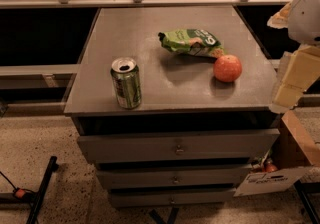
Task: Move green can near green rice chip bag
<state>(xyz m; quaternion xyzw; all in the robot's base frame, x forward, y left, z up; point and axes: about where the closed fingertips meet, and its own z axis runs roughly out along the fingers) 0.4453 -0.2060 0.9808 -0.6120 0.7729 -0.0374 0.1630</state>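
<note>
The green can (126, 83) stands upright near the front left of the grey cabinet top (165, 88), its silver top with the pull-tab hole showing. The green rice chip bag (191, 42) lies flat further back, right of centre, well apart from the can. My gripper (291, 80) is at the right edge of the camera view, beside the cabinet's right side, well above its top and far from the can. It holds nothing that I can see.
A round orange fruit (227, 68) sits just in front and right of the bag. The cabinet has drawers (175, 147) below. A cardboard box (292, 160) stands on the floor at right, a shelf rail (150, 2) runs behind.
</note>
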